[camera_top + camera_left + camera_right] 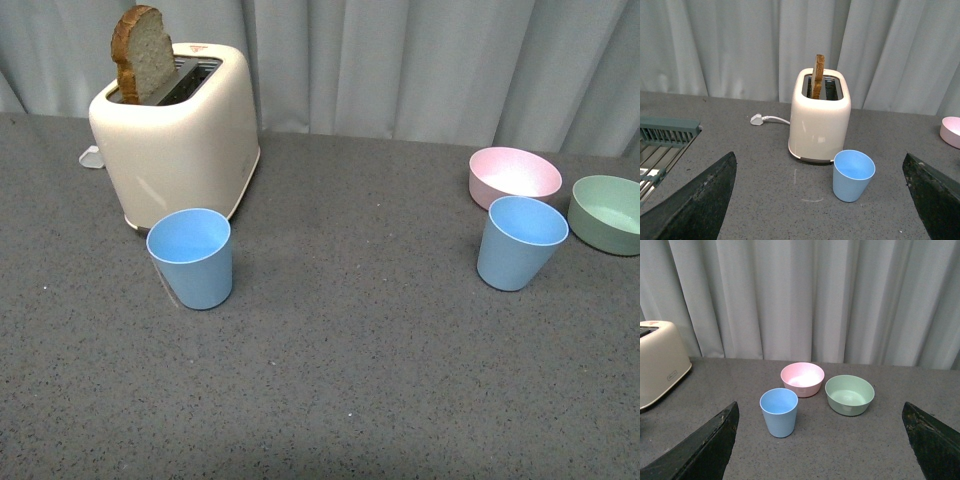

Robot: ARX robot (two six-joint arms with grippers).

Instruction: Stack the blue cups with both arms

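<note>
One blue cup is set just before the toaster, the other blue cup well to its right; both are judged light, stiff, best pinched at the rim; the left gripper and right gripper are seen spread, empty

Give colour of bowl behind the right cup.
Pale pink; the bowl shows best in right wrist view.

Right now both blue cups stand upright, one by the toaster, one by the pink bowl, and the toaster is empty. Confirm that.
Wrong on one count: the toaster is not empty; the front view shows a bread slice standing in its slot. The rest stands.
</note>
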